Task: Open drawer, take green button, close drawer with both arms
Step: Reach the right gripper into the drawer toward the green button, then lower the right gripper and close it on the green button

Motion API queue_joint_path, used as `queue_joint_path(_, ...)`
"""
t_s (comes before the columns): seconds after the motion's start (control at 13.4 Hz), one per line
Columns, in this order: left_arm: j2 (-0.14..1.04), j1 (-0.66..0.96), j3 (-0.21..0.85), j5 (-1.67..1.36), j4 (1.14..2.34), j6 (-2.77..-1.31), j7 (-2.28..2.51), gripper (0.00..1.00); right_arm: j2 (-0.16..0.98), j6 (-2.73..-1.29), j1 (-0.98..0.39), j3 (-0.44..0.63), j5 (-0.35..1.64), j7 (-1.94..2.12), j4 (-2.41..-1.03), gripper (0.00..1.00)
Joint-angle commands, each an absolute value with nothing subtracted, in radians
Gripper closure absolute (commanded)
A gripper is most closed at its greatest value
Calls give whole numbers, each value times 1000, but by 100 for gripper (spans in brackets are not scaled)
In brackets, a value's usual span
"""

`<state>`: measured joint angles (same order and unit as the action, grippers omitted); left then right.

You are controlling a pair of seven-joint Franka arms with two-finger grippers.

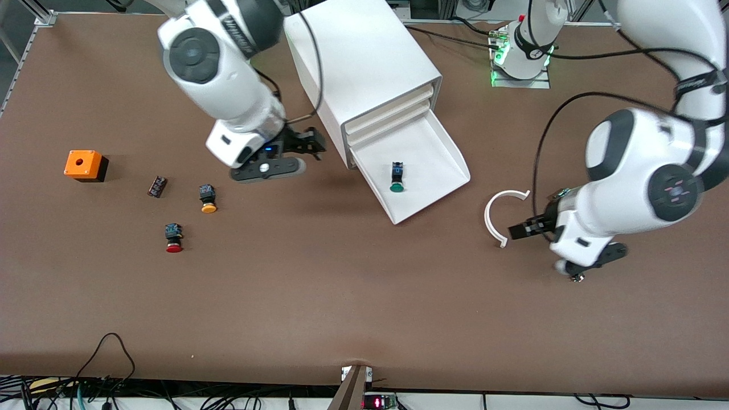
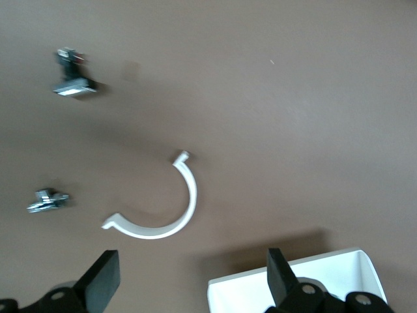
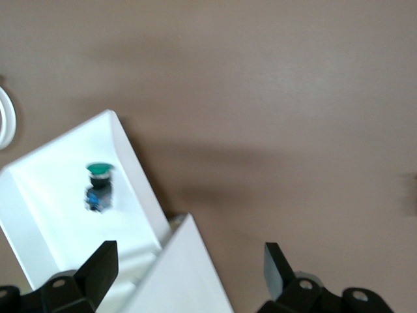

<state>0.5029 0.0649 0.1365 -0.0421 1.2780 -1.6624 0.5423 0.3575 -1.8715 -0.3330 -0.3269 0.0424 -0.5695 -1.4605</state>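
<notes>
Your drawer (image 1: 424, 165) is standing pulled out of the cabinet (image 1: 364, 62), with the green button (image 1: 396, 176) lying in it. Your right claw (image 1: 310, 145) is hovering beside the cabinet, spread wide and holding nothing. Your left claw (image 1: 521, 230) is hanging over the counter (image 1: 342, 296) by the white ring piece (image 1: 494, 216), also gaping and unladen.

Button (image 1: 396, 176) in drawer (image 1: 438, 149), beside cabinet (image 1: 364, 68).

A brown table top (image 1: 353, 296) fills the front view, evenly lit; black cables (image 1: 108, 364) trail over its edge nearest the front camera; a small display with red digits (image 1: 379, 402), perhaps a timer, sits beside them.
</notes>
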Motion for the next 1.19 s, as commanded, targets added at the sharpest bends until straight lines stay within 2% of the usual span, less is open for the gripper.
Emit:
queue_joint_path(0.0, 462, 48, 141, -18, 1307, -1638, 541, 1, 477, -1916, -443, -324, -43, -765, -1347, 1)
queue_joint_path(0.52, 466, 52, 143, -17, 1312, -1640, 541, 1, 731, -1967, -656, -319, -267, -1115, -1145, 3)
queue_joint_path(0.82, 468, 63, 144, -17, 1313, -1640, 543, 1, 798, -2017, -709, -307, -325, -1195, -1140, 3)
queue_joint_path(1.12, 469, 64, 146, -17, 1318, -1640, 543, 1, 840, -2042, -787, -233, -325, -1213, -1140, 6)
